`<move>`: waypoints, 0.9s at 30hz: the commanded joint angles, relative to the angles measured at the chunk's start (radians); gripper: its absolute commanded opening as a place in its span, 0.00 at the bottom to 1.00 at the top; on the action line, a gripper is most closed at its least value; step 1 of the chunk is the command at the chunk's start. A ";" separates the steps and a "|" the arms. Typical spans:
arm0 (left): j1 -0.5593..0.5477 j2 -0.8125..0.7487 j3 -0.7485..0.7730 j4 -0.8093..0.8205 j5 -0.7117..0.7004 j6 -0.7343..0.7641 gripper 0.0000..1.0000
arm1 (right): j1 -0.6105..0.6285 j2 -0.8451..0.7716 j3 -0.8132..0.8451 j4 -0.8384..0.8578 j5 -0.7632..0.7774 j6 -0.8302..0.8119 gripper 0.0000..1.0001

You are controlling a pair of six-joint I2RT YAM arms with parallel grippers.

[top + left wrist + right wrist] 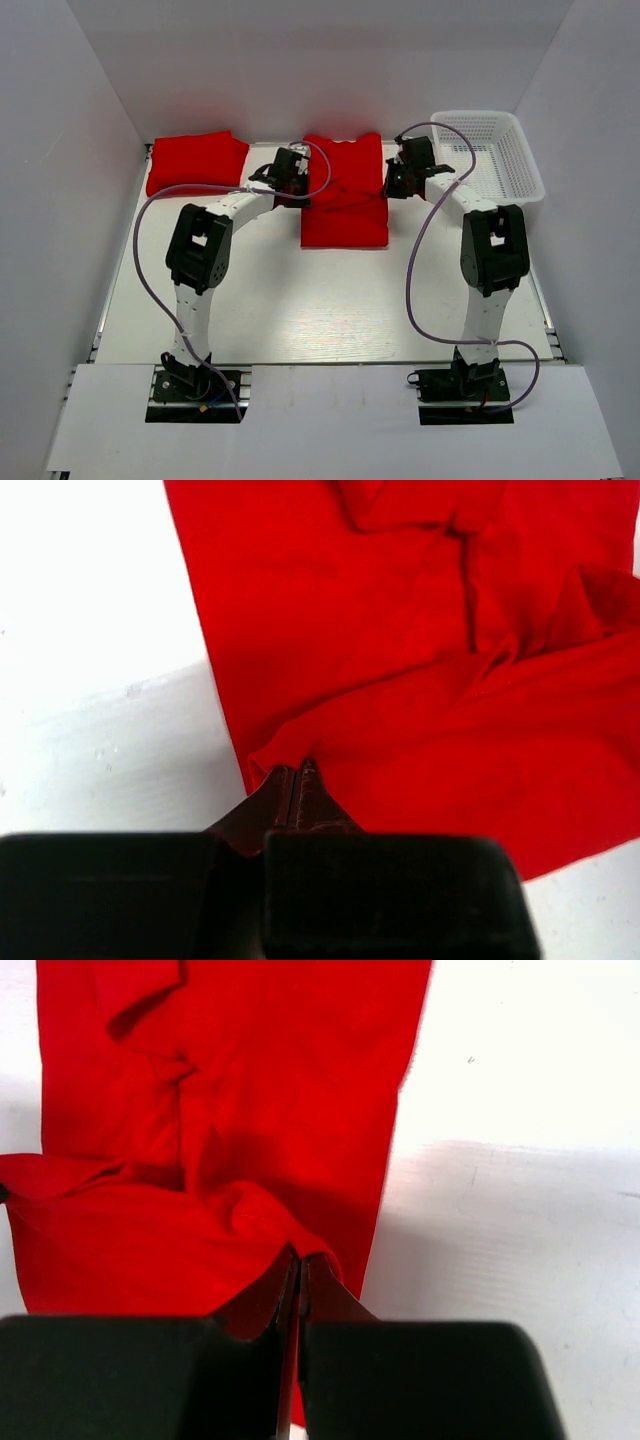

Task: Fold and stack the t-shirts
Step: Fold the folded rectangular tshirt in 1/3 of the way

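Left tool (298, 778) is clamping fully shut on a raised fold at the left edge of the shirt (345, 205). Right tool (298, 1265) is doing the same on the right edge, w/ cloth bunching over both sets of tips. The shirt is lying at the ctr-far part of the surface (300, 310), btwn the two tools, w/ its long axis running near-to-far. Each tool is gripping from its own side at about mid-length, so neither is sitting closer than the other. The next move is prob. both tools opening to let go of the cloth. The shirt is showing plain bright red, narrowed to a strip, w/ the near half lying flat and the far half rumpling w/ creases. A second shirt (197, 162), looking already folded, is sitting at the far-left corner, well apart, on the left tool's side. Basket (490, 160) is standing far right.
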 commanded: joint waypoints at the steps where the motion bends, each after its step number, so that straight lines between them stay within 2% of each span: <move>1: 0.012 0.004 0.054 0.045 0.025 0.020 0.00 | -0.014 0.025 0.070 -0.004 -0.023 -0.023 0.00; 4: 0.021 0.028 0.065 0.056 0.025 0.009 0.00 | -0.015 0.075 0.119 -0.022 -0.034 -0.019 0.00; 5: 0.021 0.039 0.077 0.056 0.025 0.009 0.09 | -0.015 0.097 0.127 -0.031 -0.037 -0.019 0.00; 6: 0.030 0.039 0.077 0.056 0.025 -0.001 0.24 | -0.015 0.112 0.142 -0.028 -0.040 -0.022 0.00; 7: 0.030 0.048 0.091 0.056 0.009 -0.002 0.35 | -0.018 0.118 0.162 -0.027 -0.043 -0.026 0.08; 8: 0.040 0.049 0.115 0.042 0.000 -0.002 0.71 | -0.017 0.134 0.171 -0.031 -0.038 -0.035 0.14; 9: 0.040 0.058 0.135 0.027 -0.011 -0.002 0.97 | -0.018 0.146 0.205 -0.036 -0.031 -0.036 0.22; 10: 0.040 0.058 0.174 -0.002 -0.049 -0.002 1.00 | -0.018 0.155 0.244 -0.057 -0.026 -0.042 0.46; 11: 0.050 0.058 0.191 -0.015 -0.064 -0.002 1.00 | -0.018 0.158 0.275 -0.064 -0.024 -0.058 0.56; 12: 0.050 0.038 0.203 -0.024 -0.087 -0.002 1.00 | -0.020 0.158 0.286 -0.082 -0.032 -0.066 0.90; 15: 0.060 -0.013 0.203 -0.035 -0.110 -0.002 1.00 | -0.014 0.105 0.282 -0.084 -0.035 -0.095 0.90; 18: 0.060 -0.118 0.107 -0.026 -0.124 -0.002 1.00 | -0.012 0.007 0.162 -0.038 -0.052 -0.111 0.90; 24: 0.060 -0.336 -0.200 0.011 -0.097 -0.002 1.00 | -0.003 -0.142 -0.089 -0.007 -0.116 -0.153 0.90; 27: 0.050 -0.414 -0.316 0.011 -0.097 -0.031 1.00 | 0.025 -0.187 -0.138 0.001 -0.182 -0.184 0.90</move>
